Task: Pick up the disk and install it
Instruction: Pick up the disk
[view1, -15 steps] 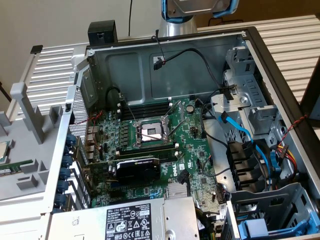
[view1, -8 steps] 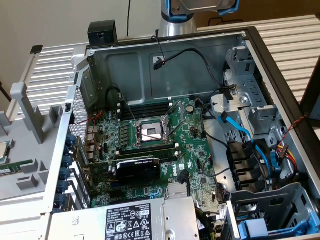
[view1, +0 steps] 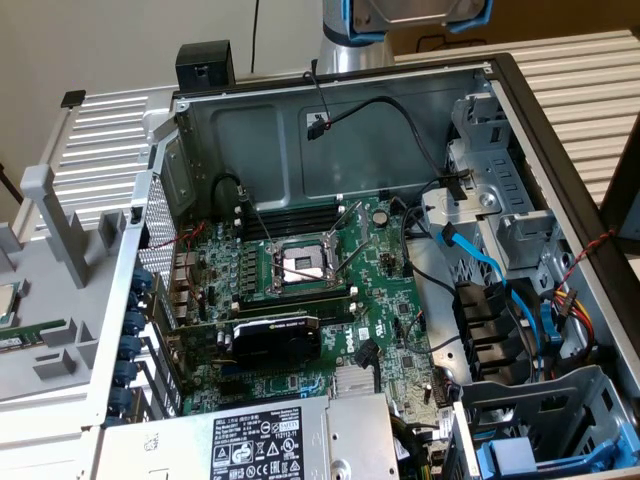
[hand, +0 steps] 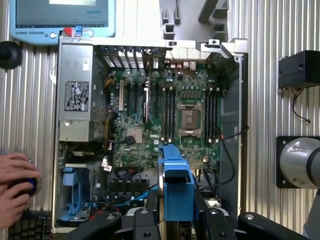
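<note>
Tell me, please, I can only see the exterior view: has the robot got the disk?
Observer: Yes. In the wrist view the gripper is shut on the blue-railed disk, held edge-on over the open computer case.
Operator: Is anybody near it?
Observer: A person's hands rest on a black object beside the case.
Operator: What else is there?
Observer: A blue-framed screen lies next to the case's power supply end.

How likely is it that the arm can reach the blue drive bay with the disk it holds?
Probably yes: the case lies open, the disk sits in the end effector above it, and the blue drive bay is uncovered. Blue cables near it might snag.
</note>
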